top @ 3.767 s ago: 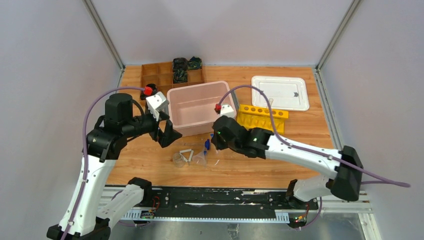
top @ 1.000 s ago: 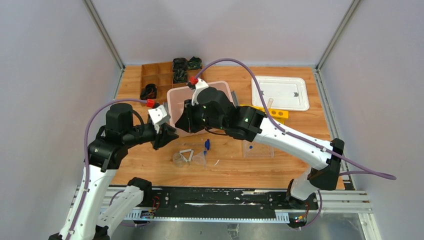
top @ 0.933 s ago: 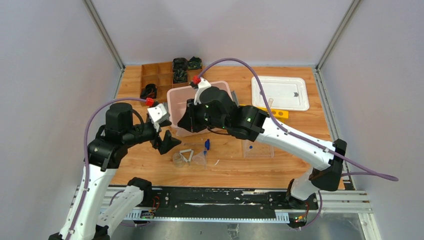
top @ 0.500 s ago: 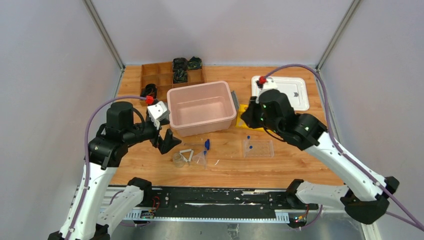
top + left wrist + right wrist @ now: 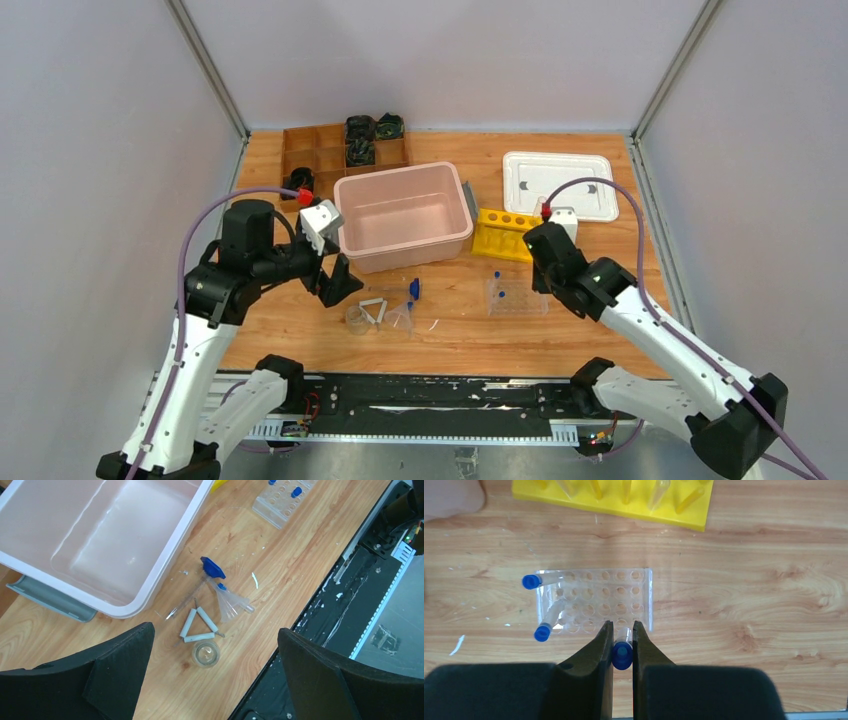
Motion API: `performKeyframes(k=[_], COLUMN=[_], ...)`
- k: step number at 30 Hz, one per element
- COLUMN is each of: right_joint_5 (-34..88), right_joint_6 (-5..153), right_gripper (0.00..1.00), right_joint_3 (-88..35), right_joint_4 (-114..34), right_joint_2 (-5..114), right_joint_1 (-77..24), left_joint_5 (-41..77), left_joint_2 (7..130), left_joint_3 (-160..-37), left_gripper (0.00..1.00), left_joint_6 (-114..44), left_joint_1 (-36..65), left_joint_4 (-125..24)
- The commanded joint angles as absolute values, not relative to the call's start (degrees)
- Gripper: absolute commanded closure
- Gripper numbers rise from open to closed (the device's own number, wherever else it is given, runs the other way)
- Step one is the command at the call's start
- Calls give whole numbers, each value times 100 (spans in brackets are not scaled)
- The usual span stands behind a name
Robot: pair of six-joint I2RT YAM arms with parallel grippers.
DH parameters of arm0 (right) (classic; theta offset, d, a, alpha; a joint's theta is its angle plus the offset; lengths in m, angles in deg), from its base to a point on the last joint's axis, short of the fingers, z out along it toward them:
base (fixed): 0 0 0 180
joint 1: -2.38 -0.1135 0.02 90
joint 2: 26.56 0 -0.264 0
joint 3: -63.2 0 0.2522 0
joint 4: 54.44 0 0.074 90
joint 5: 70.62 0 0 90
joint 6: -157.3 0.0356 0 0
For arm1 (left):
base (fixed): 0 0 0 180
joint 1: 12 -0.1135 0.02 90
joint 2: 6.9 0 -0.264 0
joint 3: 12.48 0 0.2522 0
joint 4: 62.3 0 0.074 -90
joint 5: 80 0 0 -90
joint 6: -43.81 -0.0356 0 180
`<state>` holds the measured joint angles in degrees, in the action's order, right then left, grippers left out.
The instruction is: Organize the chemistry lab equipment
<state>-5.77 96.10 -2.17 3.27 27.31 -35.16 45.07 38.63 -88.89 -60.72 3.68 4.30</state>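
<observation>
Your right pincer (image 5: 622, 626) is pinching a blue-capped tube (image 5: 622, 653) between its two fingers, the cap sitting just behind the fingertips. The tube hangs over the near edge of the clear tray (image 5: 640, 582); you cannot tell from here whether its lower end sits in a hole. Two other tubes (image 5: 549, 620) lean in the holes at the tray's left end, their blue caps tipped out past its side. Beyond the tray, apart from it on the tabletop (image 5: 744, 595), lies the yellow rack (image 5: 684, 522)

Your left pincer (image 5: 215, 632) is spread wide and holds nothing, hovering above the tabletop. Under it lies the white wire triangle (image 5: 198, 626), with the small beaker (image 5: 205, 653) upright just beside the triangle's near side. The funnel (image 5: 231, 602) lies on its side next to the triangle, and the blue-tipped rod (image 5: 212, 569) lies between the triangle and the pink bin (image 5: 150, 587), its blue end close to the funnel's narrow end. The bin stands open, with its white lid (image 5: 558, 185) well apart at the far right, behind the yellow rack, and the brown box (image 5: 310, 150) at the far left corner
</observation>
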Motion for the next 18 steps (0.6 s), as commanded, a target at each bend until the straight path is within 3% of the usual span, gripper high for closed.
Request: performKeyframes(k=[1, 18], right_joint_5=[-700, -250], right_joint_6=[9780, 9670], right_gripper=[100, 100], right_joint_3=[278, 980], right_joint_4=[-497, -2016], right_joint_2=[2834, 3457], right_joint_1=[-3392, -3394], left_joint_5=[4410, 4449], left_joint_2=[3800, 3748], left_joint_3=[-8920, -8822], left_gripper=[0, 0], left_joint_6=[-6132, -6212], left_joint_1=[382, 382], left_joint_4=[638, 639])
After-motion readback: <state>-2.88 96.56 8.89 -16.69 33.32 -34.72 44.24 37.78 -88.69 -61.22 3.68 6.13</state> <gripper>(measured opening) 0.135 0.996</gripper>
